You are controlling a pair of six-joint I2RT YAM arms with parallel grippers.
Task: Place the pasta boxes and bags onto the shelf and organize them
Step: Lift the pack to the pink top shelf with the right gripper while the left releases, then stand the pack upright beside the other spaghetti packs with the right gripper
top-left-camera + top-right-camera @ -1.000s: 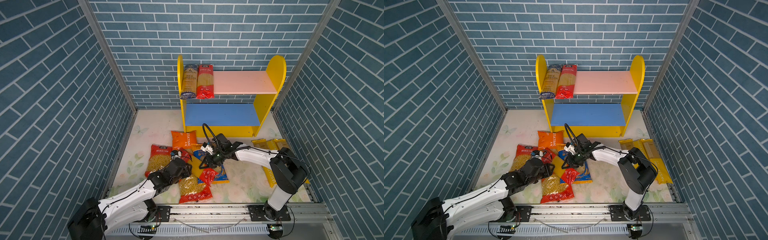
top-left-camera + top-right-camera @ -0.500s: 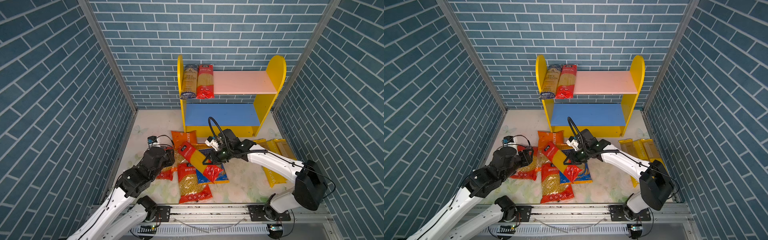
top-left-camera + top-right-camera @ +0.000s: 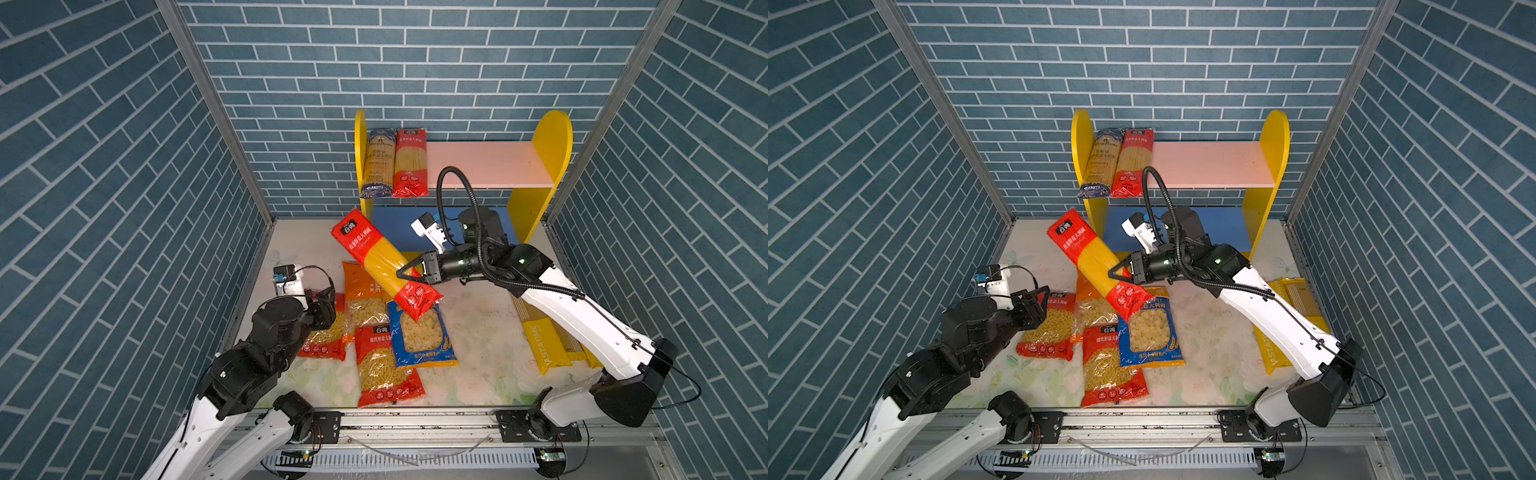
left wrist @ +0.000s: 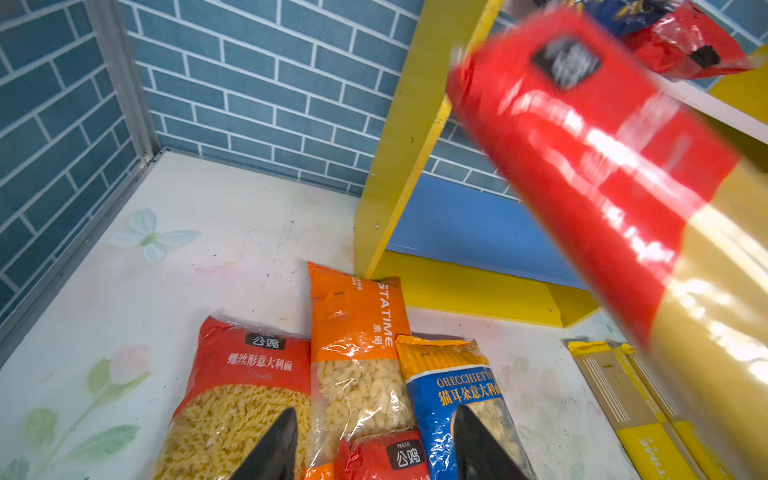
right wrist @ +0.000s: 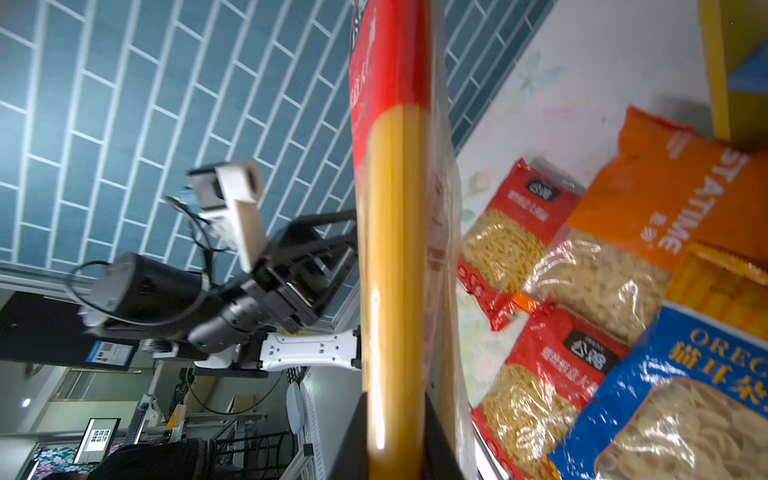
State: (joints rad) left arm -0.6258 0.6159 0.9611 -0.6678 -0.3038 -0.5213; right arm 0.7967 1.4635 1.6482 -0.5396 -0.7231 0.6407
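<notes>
The carrying step: the right gripper (image 3: 409, 277) pinches the red spaghetti pack (image 3: 376, 257), tilted above the loose bags (image 3: 419, 336) at frame centre. The left gripper (image 3: 325, 300) hovers lower left, jaws spread, empty. Next the pack likely needs lifting onto the pink board (image 3: 486, 164) of the shelf (image 3: 548, 141), upper centre.

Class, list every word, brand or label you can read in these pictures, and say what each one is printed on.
"公鸡" and "螺丝形意大利面": red bag of spirals.
"STATIME", start hidden: orange bag.
"ORECCHIETT", end cut off: blue bag.
"ASTATIME": yellow spaghetti pack.
"公鸡": lifted red spaghetti pack.
Dark blue pack and red pack on the shelf: print too small to read.
</notes>
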